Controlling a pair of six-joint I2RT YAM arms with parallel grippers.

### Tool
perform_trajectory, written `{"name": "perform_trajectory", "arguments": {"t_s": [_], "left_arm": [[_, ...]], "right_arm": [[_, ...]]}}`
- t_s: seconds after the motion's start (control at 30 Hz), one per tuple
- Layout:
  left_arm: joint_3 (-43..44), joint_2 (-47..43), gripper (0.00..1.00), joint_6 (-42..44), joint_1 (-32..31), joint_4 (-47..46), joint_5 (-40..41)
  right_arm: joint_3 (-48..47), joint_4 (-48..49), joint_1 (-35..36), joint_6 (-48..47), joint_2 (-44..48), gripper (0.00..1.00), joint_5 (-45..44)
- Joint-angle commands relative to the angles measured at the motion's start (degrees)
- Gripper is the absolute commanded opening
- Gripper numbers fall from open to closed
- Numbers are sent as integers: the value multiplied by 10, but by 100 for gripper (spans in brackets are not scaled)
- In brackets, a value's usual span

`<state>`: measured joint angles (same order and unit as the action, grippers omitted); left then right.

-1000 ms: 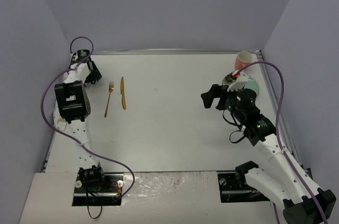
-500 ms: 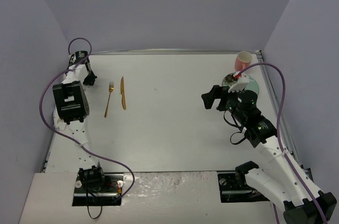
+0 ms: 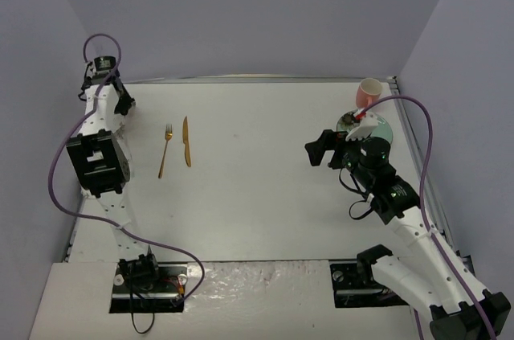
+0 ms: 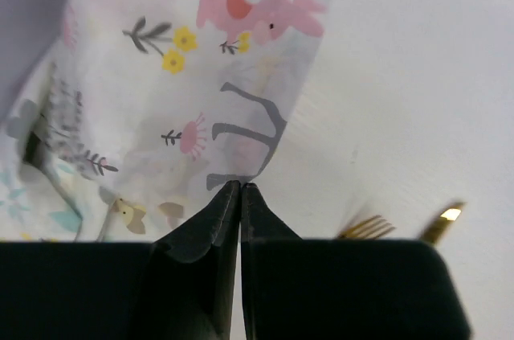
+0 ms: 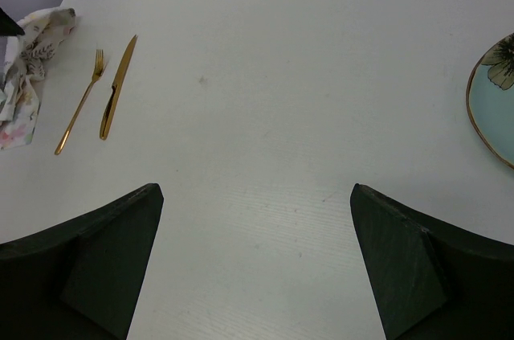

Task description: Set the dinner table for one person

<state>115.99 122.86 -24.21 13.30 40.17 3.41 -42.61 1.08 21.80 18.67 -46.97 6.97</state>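
Cutlery lay on the far left part of the white tabletop (image 3: 257, 187), which filled the whole work area between the grey walls. A gold fork (image 3: 165, 149) sat on the left and a gold knife (image 3: 186, 141) just beside it on the right, parallel and apart, with both handles pointing near. The left tool (image 4: 241, 189) was at the far left corner, raised above the surface. Its jaws were pressed fully together on a fold of the floral placemat (image 4: 161, 75). The cloth hung crumpled from them, left of the fork, and was printed with pink, yellow and grey flowers.

The right tool (image 5: 255, 195) hovered over the right half of the tabletop, pointing left toward the cutlery. Its jaws were spread wide with only bare surface between them. Behind it, near the far right edge, lay a pale blue plate (image 3: 384, 127) with a gold rim and a flower pattern. A pink cup (image 3: 369, 92) stood upright in the far right corner, just beyond the plate.
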Motion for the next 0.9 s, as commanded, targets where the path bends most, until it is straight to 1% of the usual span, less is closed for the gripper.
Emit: {"name": "perform_trajectory", "arguments": {"t_s": [0.0, 0.03, 0.13, 0.23, 0.3, 0.37, 0.47, 0.5, 0.53, 0.6, 0.63, 0.67, 0.73, 0.87], "left_arm": [[157, -100, 0, -3, 2, 76, -24], [194, -104, 0, -10, 1, 89, -44], [245, -117, 0, -23, -19, 111, -88], [301, -140, 0, -19, -85, 130, -96], [320, -159, 0, -28, -148, 129, -91], [313, -180, 0, -39, -227, 111, -83], [265, -221, 0, -65, -334, 65, -54], [246, -232, 0, -69, -365, 47, -44], [233, -238, 0, -69, -379, 30, -35], [211, -242, 0, -50, -497, -8, 1], [221, -232, 0, -42, -523, -14, 25], [221, -232, 0, -38, -548, -14, 26], [217, -212, 0, -17, -606, -39, 51], [174, -178, 0, -37, -635, -36, 44]], "right_arm": [[-9, 43, 3, 5, 16, 100, 13], [-10, 43, 3, 4, 18, 100, 14], [-11, 43, 3, 2, 27, 100, 13], [-10, 42, 3, 4, 37, 100, 11], [-9, 41, 3, 5, 47, 100, 8], [-8, 37, 3, 8, 60, 100, 2], [-3, 27, 3, 12, 82, 100, -15], [-2, 24, 3, 13, 90, 100, -19], [-1, 23, 3, 13, 97, 100, -25], [4, 8, 3, 16, 120, 100, -43], [8, 5, 3, 17, 126, 100, -56], [8, 1, 3, 18, 133, 100, -56], [18, -9, 2, 21, 154, 100, -77], [25, -41, 3, 26, 179, 100, -101]]}}
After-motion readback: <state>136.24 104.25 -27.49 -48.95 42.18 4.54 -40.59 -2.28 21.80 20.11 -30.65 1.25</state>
